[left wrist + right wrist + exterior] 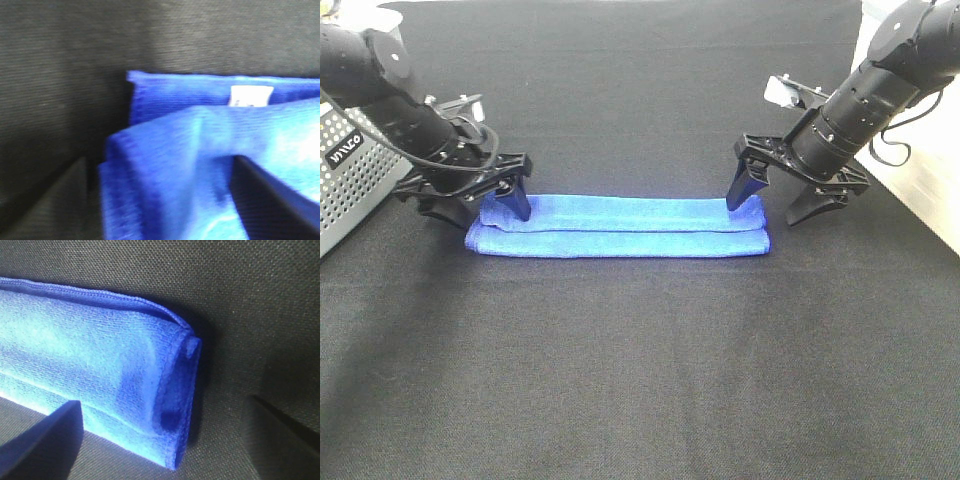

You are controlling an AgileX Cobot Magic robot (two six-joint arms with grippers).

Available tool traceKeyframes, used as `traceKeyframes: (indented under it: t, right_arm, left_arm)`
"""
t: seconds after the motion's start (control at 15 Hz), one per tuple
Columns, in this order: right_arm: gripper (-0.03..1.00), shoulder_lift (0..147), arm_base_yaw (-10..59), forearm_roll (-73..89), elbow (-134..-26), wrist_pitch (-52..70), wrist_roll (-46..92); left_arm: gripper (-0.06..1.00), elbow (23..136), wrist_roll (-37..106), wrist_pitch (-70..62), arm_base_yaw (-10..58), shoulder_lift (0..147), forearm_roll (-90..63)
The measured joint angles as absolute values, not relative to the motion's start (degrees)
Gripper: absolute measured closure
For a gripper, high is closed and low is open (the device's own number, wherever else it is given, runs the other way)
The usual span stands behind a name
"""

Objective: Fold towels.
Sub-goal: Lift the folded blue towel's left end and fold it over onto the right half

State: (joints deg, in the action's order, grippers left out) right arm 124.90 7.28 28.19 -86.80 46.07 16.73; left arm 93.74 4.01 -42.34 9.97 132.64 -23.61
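A blue towel (620,228) lies folded into a long narrow strip across the middle of the black cloth. My left gripper (480,207) is open at the towel's left end, one finger on top of the towel and the other just off the end. In the left wrist view the gripper (160,165) hovers over the layered end of the towel (170,135), where a white label (251,96) shows. My right gripper (775,205) is open at the right end, one finger on the towel and one beside it. The right wrist view shows the gripper (165,405) over the towel's folded end (75,340).
A grey perforated metal box (350,170) stands at the left edge, close behind the left arm. A pale surface (930,190) borders the black cloth (640,380) on the right, under the right arm.
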Motion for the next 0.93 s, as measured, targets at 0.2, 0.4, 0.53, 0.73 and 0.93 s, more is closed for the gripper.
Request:
traceKeyframes:
  t: [0.2,0.4,0.53,0.73,0.93]
  right_arm:
    - [0.16,124.9,7.3,28.2,-86.8,46.1,16.7]
    - [0.16,124.9,7.3,28.2,-86.8,46.1,16.7]
    - [0.16,124.9,7.3,28.2,-86.8,46.2,16.7]
    - [0.16,124.9,7.3,28.2,-86.8,47.3,16.7]
    - [0.16,124.9,7.3,28.6,-86.8,49.8,15.8]
  left_arm:
    - [0.75,93.7,1.0,-42.2,10.2,133.4,-24.4]
    - [0.87,93.7,0.4,-42.9,10.3,132.9,-23.5]
    - [0.87,93.8,-1.8,-47.6,10.4,129.6,-14.6]
    - [0.87,98.3,-7.3,-57.1,10.4,124.8,-3.4]
    - [0.87,105.3,-8.8,-66.2,11.4,123.7,-4.9]
